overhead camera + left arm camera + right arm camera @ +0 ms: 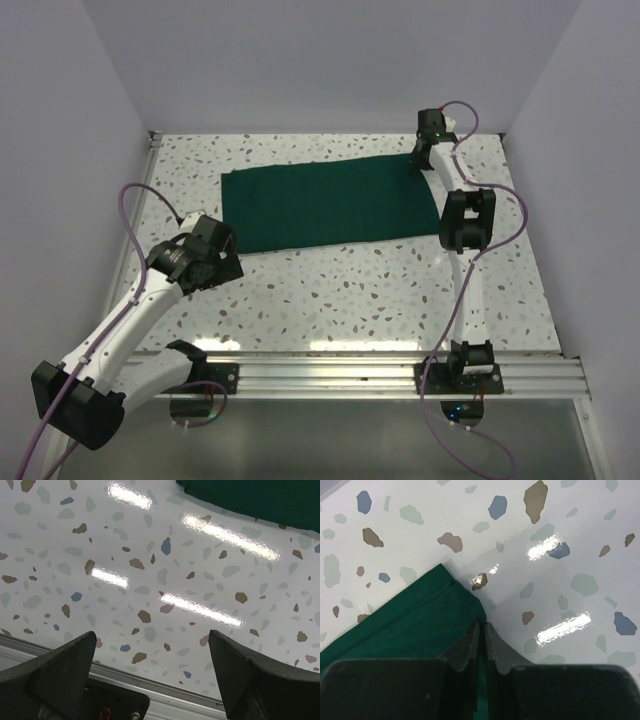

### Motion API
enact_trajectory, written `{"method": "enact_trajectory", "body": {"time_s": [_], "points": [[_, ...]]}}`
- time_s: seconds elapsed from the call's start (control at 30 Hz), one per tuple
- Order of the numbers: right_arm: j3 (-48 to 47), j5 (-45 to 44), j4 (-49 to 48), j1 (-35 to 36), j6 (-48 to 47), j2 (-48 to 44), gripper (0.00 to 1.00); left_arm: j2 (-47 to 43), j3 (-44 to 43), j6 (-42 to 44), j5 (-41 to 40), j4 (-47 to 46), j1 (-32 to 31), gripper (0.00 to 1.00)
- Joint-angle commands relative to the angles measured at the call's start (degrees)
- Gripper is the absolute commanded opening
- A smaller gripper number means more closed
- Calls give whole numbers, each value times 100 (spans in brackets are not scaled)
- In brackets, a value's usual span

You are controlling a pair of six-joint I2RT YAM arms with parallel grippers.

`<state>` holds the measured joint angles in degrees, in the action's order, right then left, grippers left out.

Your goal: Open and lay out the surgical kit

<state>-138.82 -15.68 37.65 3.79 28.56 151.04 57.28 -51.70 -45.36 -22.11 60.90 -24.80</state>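
The surgical kit shows as a dark green cloth (330, 205) lying flat and folded on the speckled table, toward the back. My right gripper (422, 158) reaches to the cloth's far right corner. In the right wrist view its jaws (482, 625) are pressed together on the hem of the green cloth (410, 625), with green fabric showing between them. My left gripper (222, 262) hovers over bare table just off the cloth's near left corner. Its fingers (152, 634) are spread wide with nothing between them, and the cloth's edge (260, 500) lies beyond.
An aluminium rail (400, 370) runs along the table's near edge and carries both arm bases; it also shows under the left fingers (175, 700). White walls close in the back and both sides. Purple cables loop beside each arm.
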Motion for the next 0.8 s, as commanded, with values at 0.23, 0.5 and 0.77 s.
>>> {"method": "enact_trajectory", "body": {"time_s": [0.23,0.5,0.77], "points": [[-198,-225,-3,69,-105,-206,0,-41,2,159,-13,-70,-8,99],[162,-295,128,253,-315,-1128,0,3,-392,361,-92,-96,-8,100],[646,-172,628,666,-483,-1903,0,143,-727,607,-39,-307,-8,100]]}}
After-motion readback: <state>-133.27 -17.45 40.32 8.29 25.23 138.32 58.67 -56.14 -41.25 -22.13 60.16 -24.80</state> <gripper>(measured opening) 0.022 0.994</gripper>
